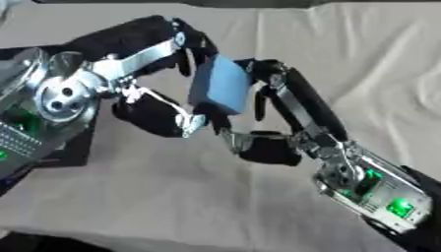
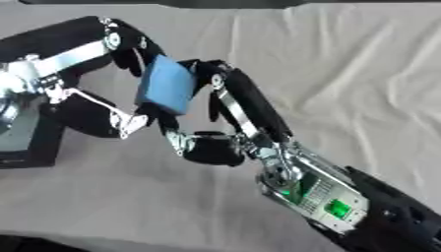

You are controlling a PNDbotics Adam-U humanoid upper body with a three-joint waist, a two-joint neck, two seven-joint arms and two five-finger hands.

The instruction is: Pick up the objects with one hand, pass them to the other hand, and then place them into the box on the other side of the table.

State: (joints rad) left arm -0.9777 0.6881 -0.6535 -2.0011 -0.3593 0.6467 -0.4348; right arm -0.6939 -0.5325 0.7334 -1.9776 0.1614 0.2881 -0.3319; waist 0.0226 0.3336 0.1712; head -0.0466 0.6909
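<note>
**Blue block held between both hands above the desk**

Starting at our left, a dark box (image 2: 26, 142) sits at the desk edge, partly hidden behind our left arm; whether it is the target box we cannot tell. Our left hand (image 1: 159, 106) reaches in from there, its fingers (image 1: 185, 42) curled over the top of the blue block (image 1: 220, 83) and its thumb under the lower corner, so the block is pinched top and bottom.

The block hangs in the air above the cloth-covered desk (image 2: 362, 74), tilted, between the two hands. It looks like a sponge or foam pad: light, soft, likely to give under pressure and unlikely to slip or break. We judge the broad flat faces or opposite edges the best places to hold it, without crushing it.

On the right, our right hand (image 1: 275, 142) comes up from the lower corner, its fingers (image 1: 297, 93) curled along the block's right edge and its thumb below, touching it. Both hands seem to hold it, mid-handover.
</note>
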